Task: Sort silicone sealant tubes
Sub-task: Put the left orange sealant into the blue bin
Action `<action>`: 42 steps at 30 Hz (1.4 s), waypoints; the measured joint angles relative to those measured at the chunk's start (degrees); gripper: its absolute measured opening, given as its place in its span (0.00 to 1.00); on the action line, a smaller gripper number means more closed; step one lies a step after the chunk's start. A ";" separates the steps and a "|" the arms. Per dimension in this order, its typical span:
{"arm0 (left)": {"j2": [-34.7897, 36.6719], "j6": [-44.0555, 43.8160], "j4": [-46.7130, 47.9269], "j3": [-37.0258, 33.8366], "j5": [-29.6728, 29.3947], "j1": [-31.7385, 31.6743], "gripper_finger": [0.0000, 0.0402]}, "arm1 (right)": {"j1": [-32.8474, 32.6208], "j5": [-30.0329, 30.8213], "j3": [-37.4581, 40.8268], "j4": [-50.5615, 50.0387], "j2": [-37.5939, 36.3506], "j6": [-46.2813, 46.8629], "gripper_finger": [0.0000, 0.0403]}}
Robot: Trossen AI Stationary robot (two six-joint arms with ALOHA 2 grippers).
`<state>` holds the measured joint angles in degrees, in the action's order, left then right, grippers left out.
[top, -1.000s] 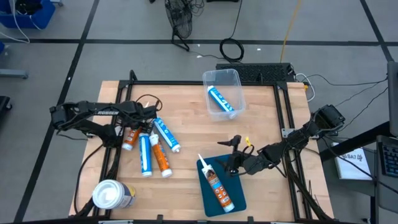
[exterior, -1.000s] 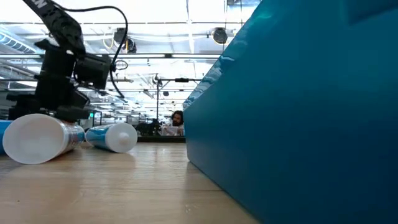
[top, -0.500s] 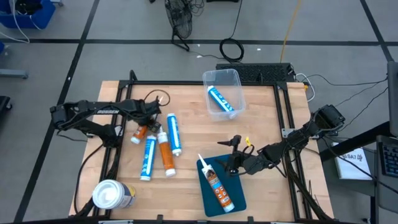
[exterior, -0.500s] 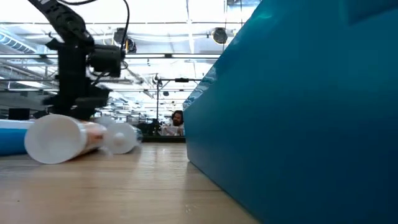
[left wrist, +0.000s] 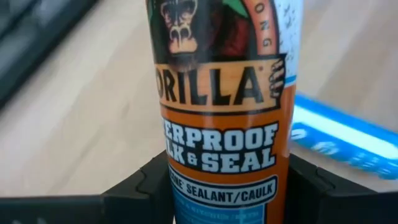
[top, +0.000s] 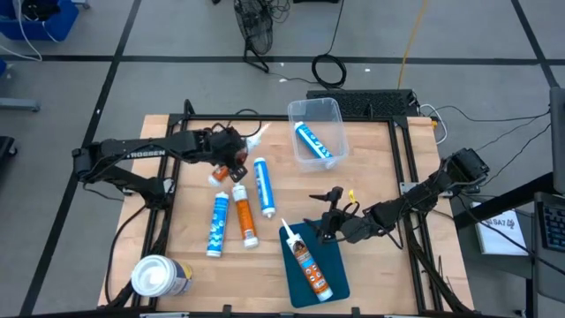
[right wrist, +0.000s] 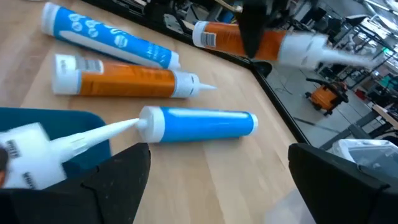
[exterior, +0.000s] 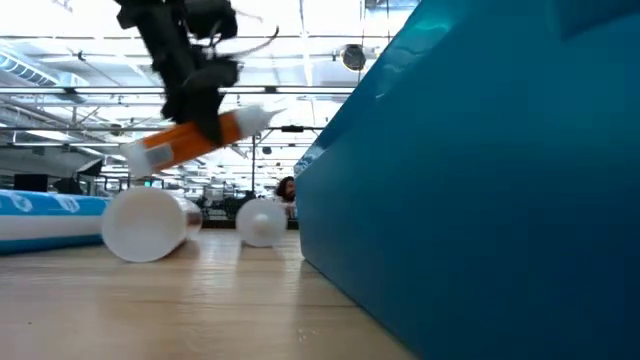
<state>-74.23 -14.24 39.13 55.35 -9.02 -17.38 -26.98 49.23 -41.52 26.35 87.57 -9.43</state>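
Observation:
My left gripper (top: 231,159) is shut on an orange sealant tube (exterior: 190,140), held above the table's left middle with its white nozzle (top: 261,132) toward the far right. A blue tube (top: 260,183), an orange tube (top: 244,216) and another blue tube (top: 217,223) lie flat on the wood. One blue tube (top: 311,141) lies in the clear bin (top: 335,113). One orange tube (top: 309,262) lies on the blue tray (top: 335,283). My right gripper (top: 328,225) is open and empty beside the tray's far edge. My left gripper pinches the orange tube's labelled body (left wrist: 227,162) about mid-length between its two fingers (left wrist: 146,186). The fingers come from above and lie across the tube. The tube is lifted clear of the table and tilted, nozzle end higher than the flat base end (exterior: 135,160).
A fat white-topped canister (top: 159,276) stands at the near left corner. The clear bin is at the far middle and the blue tray at the near middle. Bare wood lies between the loose tubes and the bin. Cables run along both table sides.
My left gripper has gone toward the table's right and far edges and up, carrying the orange tube from among the others to clear above the table. The three loose tubes on the wood have shifted toward the right.

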 joint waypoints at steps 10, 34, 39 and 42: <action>0.02 6.52 -9.97 0.96 -0.46 2.71 0.51 | 2.54 -3.27 0.00 -0.04 0.00 1.24 0.89; 0.04 23.54 -23.32 -5.59 8.66 2.14 0.51 | 4.87 -2.86 -0.04 -16.68 -9.30 8.98 0.89; 0.04 24.28 -27.85 -8.65 12.66 1.78 0.51 | 4.87 -2.86 -0.04 -19.00 -12.26 10.54 0.89; 0.10 25.36 -30.60 -10.10 15.97 1.92 0.51 | 4.87 -2.84 -0.04 -18.82 -12.93 10.56 0.89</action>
<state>-74.13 11.12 8.54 45.25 6.96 -15.46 -22.11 46.39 -41.56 7.53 74.64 1.13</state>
